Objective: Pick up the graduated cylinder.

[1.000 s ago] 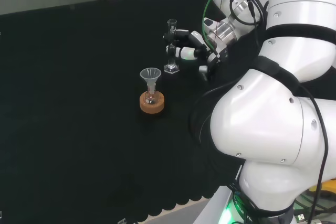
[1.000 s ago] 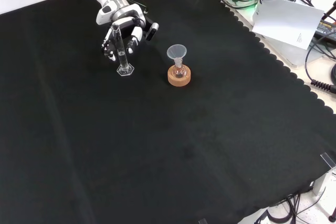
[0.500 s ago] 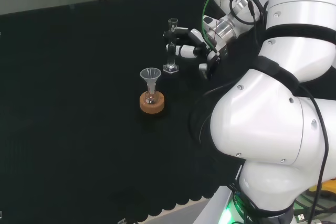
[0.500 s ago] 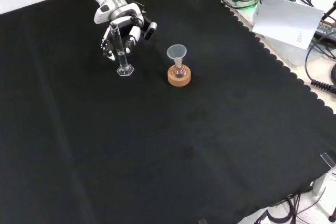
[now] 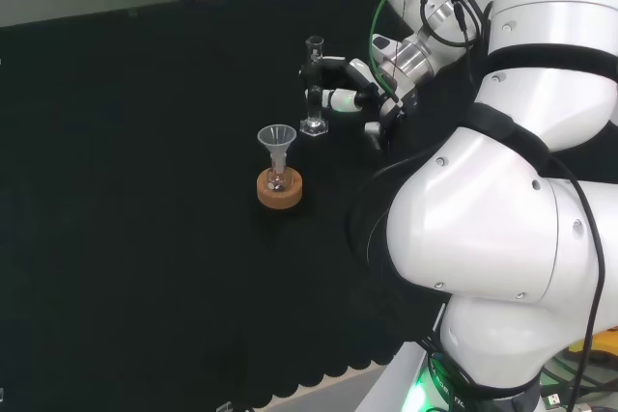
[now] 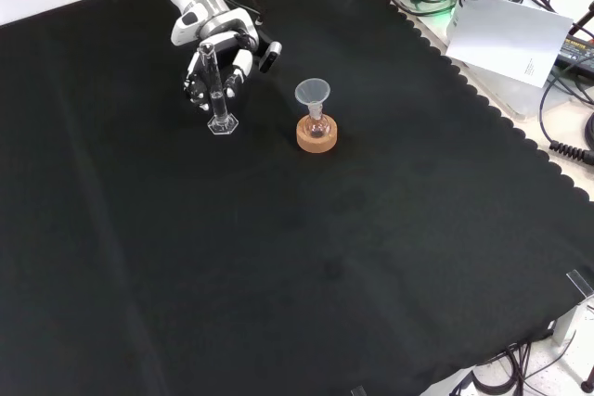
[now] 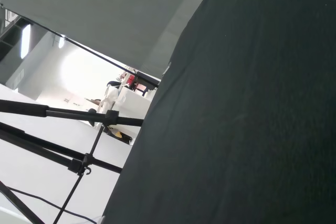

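Curled around the middle of the graduated cylinder [image 6: 215, 90], the hand [image 6: 221, 55] is grasping it, with fingers on both sides of the glass tube in the front view. The graduated cylinder stands upright, and its hexagonal foot seems to be on the black cloth of the desk [image 6: 371, 257], near the far edge of the desk in the front view; I cannot tell if the foot is already lifted. Just beside it, a small flask with a funnel [image 6: 313, 93] sits on a cork ring [image 6: 316, 134]. The glass is smooth, so I judge that the cylinder could slip or tilt while rising, or swing and knock over the funnel.
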`<action>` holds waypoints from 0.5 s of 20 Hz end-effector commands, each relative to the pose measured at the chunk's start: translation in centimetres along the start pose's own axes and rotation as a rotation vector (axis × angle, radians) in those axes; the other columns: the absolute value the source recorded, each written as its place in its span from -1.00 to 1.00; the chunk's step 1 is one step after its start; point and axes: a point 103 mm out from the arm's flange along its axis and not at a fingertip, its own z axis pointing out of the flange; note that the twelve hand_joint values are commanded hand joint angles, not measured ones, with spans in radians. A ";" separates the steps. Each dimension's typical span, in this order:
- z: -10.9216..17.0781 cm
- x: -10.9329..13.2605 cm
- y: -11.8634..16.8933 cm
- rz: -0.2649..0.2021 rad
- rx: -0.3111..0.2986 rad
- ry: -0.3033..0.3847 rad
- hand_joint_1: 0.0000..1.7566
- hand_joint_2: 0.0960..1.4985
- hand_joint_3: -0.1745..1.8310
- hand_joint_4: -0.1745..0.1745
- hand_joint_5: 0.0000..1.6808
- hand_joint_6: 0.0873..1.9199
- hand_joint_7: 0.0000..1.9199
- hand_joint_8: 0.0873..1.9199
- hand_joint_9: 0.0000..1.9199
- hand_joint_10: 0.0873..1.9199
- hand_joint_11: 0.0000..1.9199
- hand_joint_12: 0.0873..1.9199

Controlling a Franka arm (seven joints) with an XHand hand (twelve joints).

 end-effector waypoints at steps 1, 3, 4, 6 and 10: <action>0.1 0.0 0.1 0.001 -0.014 -0.013 0.30 0.42 -1.00 0.19 -0.24 -0.35 -0.19 -0.48 0.03 -0.68 -0.34 0.19; 0.2 0.2 0.2 0.008 -0.025 -0.026 0.30 0.42 -1.00 0.22 -0.23 -0.34 -0.18 -0.48 0.04 -0.68 -0.33 0.19; 0.3 0.2 0.2 0.014 -0.033 -0.029 0.30 0.43 -1.00 0.24 -0.21 -0.34 -0.17 -0.48 0.04 -0.68 -0.33 0.19; 0.4 0.4 0.3 0.030 -0.050 -0.058 0.32 0.51 -1.00 0.42 -0.08 -0.35 -0.09 -0.48 0.10 -0.70 -0.28 0.17; 0.0 0.9 0.3 0.042 -0.051 -0.122 0.39 0.51 -0.84 -0.80 0.06 0.08 -0.03 0.01 0.23 -0.73 -0.08 0.09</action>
